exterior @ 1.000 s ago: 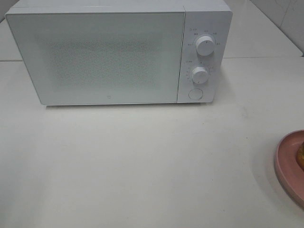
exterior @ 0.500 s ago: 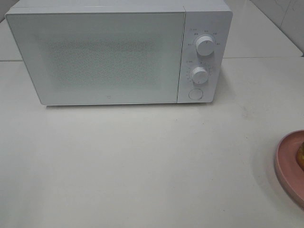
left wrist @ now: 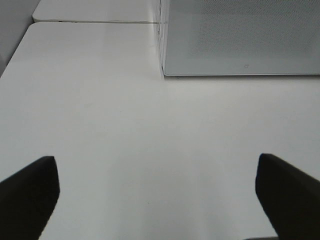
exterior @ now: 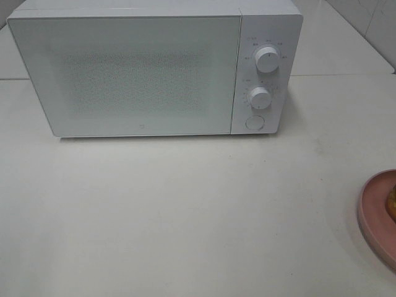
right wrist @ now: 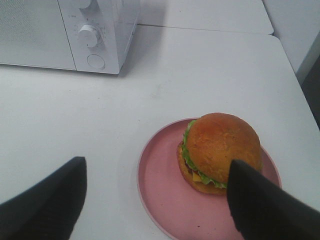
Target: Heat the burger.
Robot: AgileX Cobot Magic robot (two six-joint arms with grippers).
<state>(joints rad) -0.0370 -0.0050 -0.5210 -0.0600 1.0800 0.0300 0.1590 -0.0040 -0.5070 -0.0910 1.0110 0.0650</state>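
The burger (right wrist: 220, 150), with a golden-brown bun and green lettuce, sits on a pink plate (right wrist: 165, 195). In the exterior high view only a sliver of the burger (exterior: 391, 204) and the plate's edge (exterior: 371, 213) show at the right border. My right gripper (right wrist: 155, 200) hovers above the plate's near side, open, with nothing between its dark fingers. My left gripper (left wrist: 155, 195) is open over bare table in front of the microwave's left corner. The white microwave (exterior: 124, 74) stands at the back with its door shut.
The microwave has two knobs (exterior: 266, 60) (exterior: 260, 98) and a round button (exterior: 254, 122) on its right panel. White tabletop (exterior: 185, 210) stretches between the microwave and the plate. The table's right edge (right wrist: 295, 85) runs to the right of the plate.
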